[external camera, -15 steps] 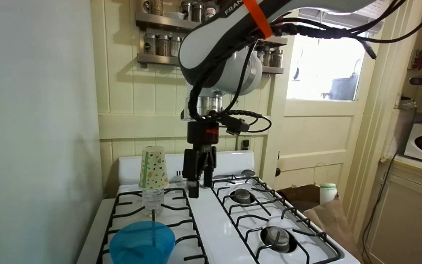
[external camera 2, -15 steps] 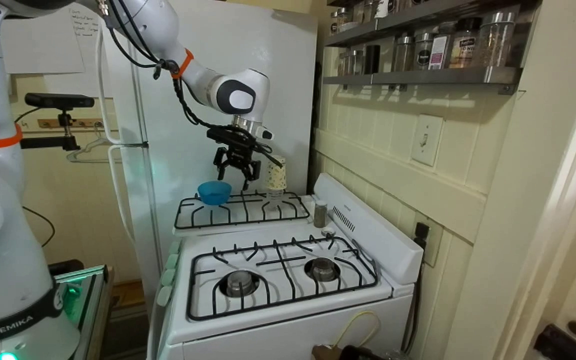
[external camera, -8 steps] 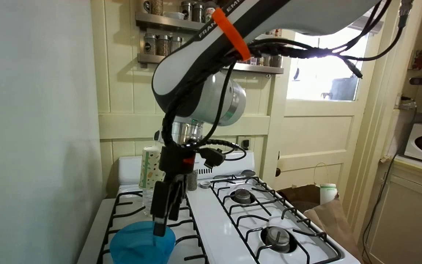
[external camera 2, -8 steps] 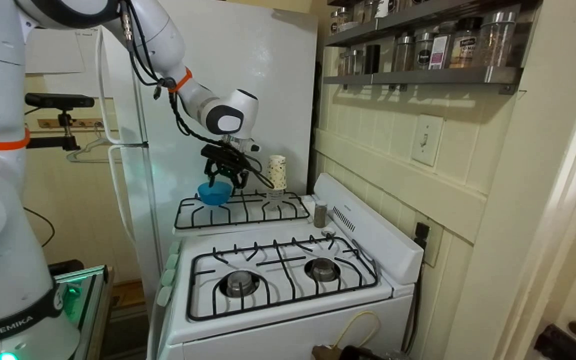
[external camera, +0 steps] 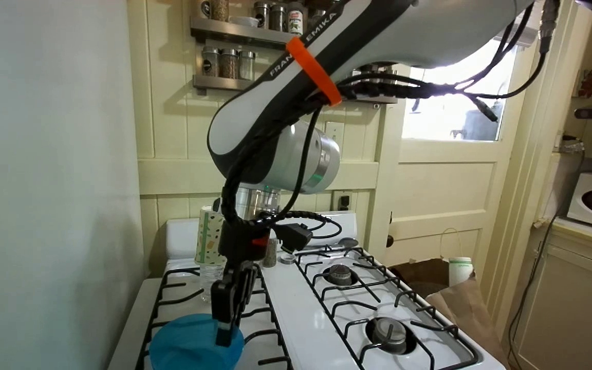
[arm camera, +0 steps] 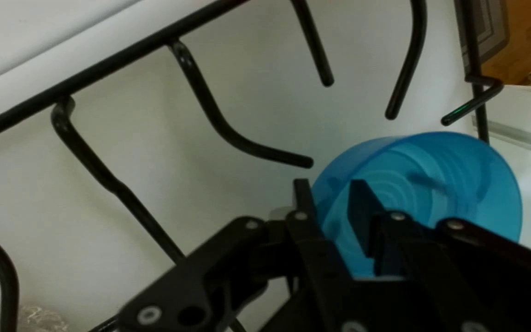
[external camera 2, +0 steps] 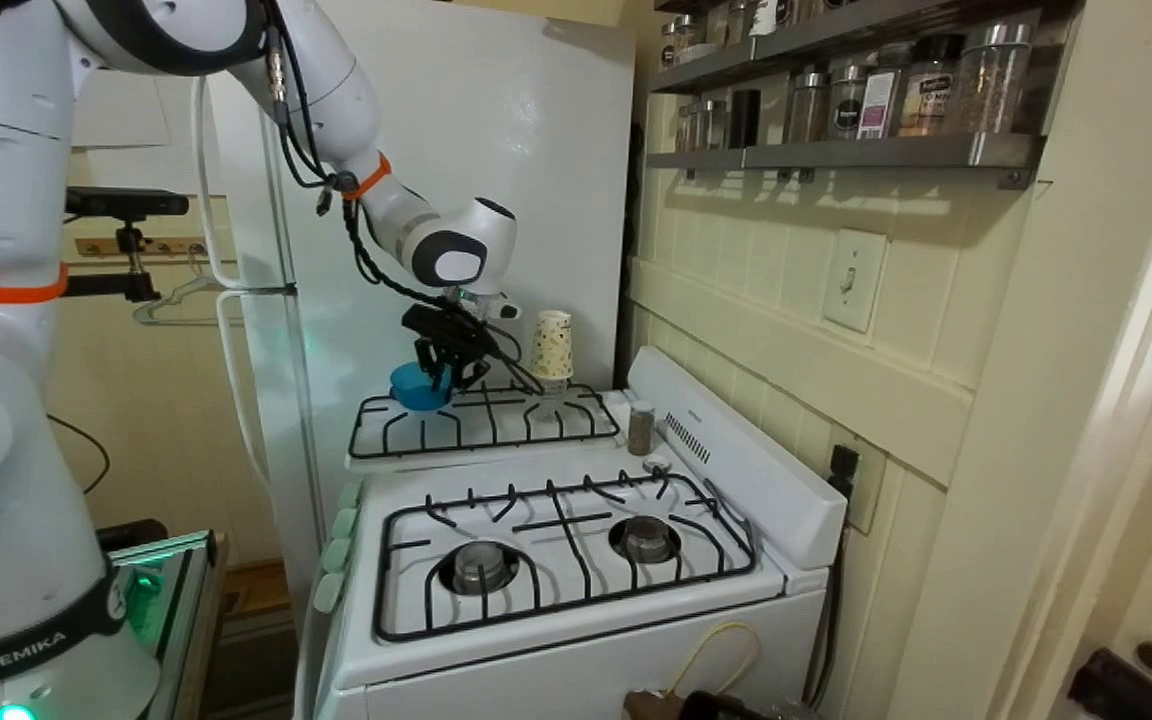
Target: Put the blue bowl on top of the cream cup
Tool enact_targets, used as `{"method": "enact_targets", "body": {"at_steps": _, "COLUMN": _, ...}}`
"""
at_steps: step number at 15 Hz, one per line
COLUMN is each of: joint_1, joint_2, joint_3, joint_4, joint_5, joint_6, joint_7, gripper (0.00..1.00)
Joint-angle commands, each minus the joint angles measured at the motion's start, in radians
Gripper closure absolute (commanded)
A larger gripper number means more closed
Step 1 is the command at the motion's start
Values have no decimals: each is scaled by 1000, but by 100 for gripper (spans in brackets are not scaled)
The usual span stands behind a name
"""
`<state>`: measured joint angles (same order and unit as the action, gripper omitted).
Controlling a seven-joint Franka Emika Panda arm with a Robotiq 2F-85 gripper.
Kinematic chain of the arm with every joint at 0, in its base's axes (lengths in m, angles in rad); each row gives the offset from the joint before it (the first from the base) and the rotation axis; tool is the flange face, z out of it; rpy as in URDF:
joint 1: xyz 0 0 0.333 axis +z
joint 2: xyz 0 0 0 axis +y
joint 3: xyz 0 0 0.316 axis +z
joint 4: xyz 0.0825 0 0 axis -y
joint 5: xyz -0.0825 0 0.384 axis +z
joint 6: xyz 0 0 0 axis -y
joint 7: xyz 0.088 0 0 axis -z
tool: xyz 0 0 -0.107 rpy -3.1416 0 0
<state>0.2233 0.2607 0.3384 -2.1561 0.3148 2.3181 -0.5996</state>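
Inspection of the kitchen, from where I stand. The desk [external camera: 301, 313] is the white top of a gas stove with black grates. The blue bowl [external camera: 188, 340] sits on one grate [external camera 2: 486, 445], toward the stove's front edge. On the same grate, nearer the back panel [external camera 2: 766, 490], is the cream cup [external camera 2: 553, 345]; in both exterior views the two items stand apart. The cup is narrow end up, speckled, with a green stripe, and rests on a clear bottle [external camera: 208, 277].

The robot arm [external camera: 265, 113], marked with an orange band [external camera: 314, 71], reaches down to the bowl. Condition of the end effector [arm camera: 330, 185]: closing, its two fingers [arm camera: 305, 203] partway apart. In the wrist view the bowl's wall lies between them, one finger outside, the other over the inside. The outer finger is right beside the wall; I cannot tell whether it touches.

Also noted: a small grey shaker [external camera 2: 640, 430] near the back panel, a metal shelf [external camera 2: 866, 153] bearing jars [external camera 2: 926, 95], and a brown paper bag [external camera: 465, 303] beside the stove.
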Motion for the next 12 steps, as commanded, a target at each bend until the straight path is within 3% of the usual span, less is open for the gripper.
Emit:
{"method": "enact_targets", "body": {"at_steps": 1, "joint_1": 3, "joint_2": -60, "joint_3": 3, "joint_4": -46, "joint_5": -21, "joint_6": 37, "joint_7": 55, "gripper": 100}}
{"method": "enact_targets", "body": {"at_steps": 10, "joint_1": 17, "joint_2": -370, "joint_3": -24, "joint_4": -202, "joint_5": -45, "joint_6": 145, "joint_7": 192, "gripper": 99}}
{"method": "enact_targets", "body": {"at_steps": 12, "joint_1": 7, "joint_2": -425, "joint_3": -56, "joint_4": -167, "joint_5": -53, "joint_6": 51, "joint_7": 241, "gripper": 99}}
